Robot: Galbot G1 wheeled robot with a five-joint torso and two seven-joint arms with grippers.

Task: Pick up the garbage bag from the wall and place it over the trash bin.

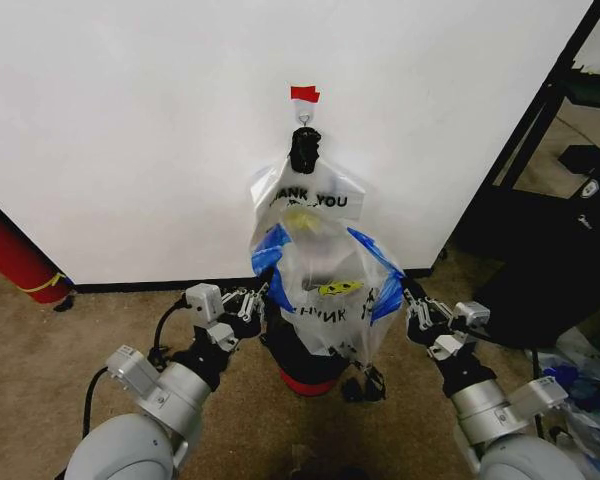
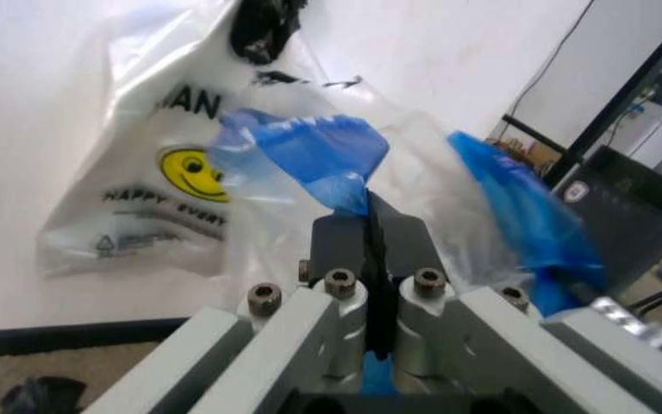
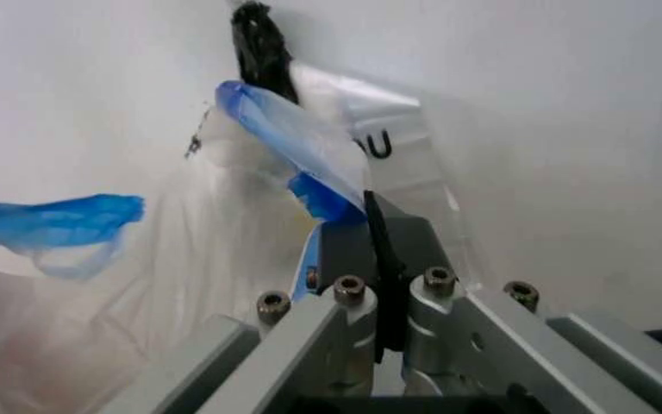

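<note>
At the far left of the head view a red cylinder (image 1: 15, 255) leans against the wall (image 1: 130, 130), down by the black baseboard (image 1: 160, 286) and the brown carpet (image 1: 40, 350). The left hand (image 1: 261, 296) is raised beside the garbage bag (image 1: 325, 300); in the left wrist view its fingers (image 2: 368, 259) are pressed together on a blue side panel of the bag. The bag hangs spread open between the two hands, directly above the trash bin (image 1: 308, 362), whose black body and red base show just beneath the bag's lower edge. Behind it a whiter "THANK YOU" bag (image 1: 315, 195) hangs on the wall from a hook (image 1: 304, 117) under a strip of red tape (image 1: 304, 94). The right hand (image 1: 405, 298) is clenched on the bag's other blue panel. Farther right stands a black shelf frame (image 1: 540, 120).
</note>
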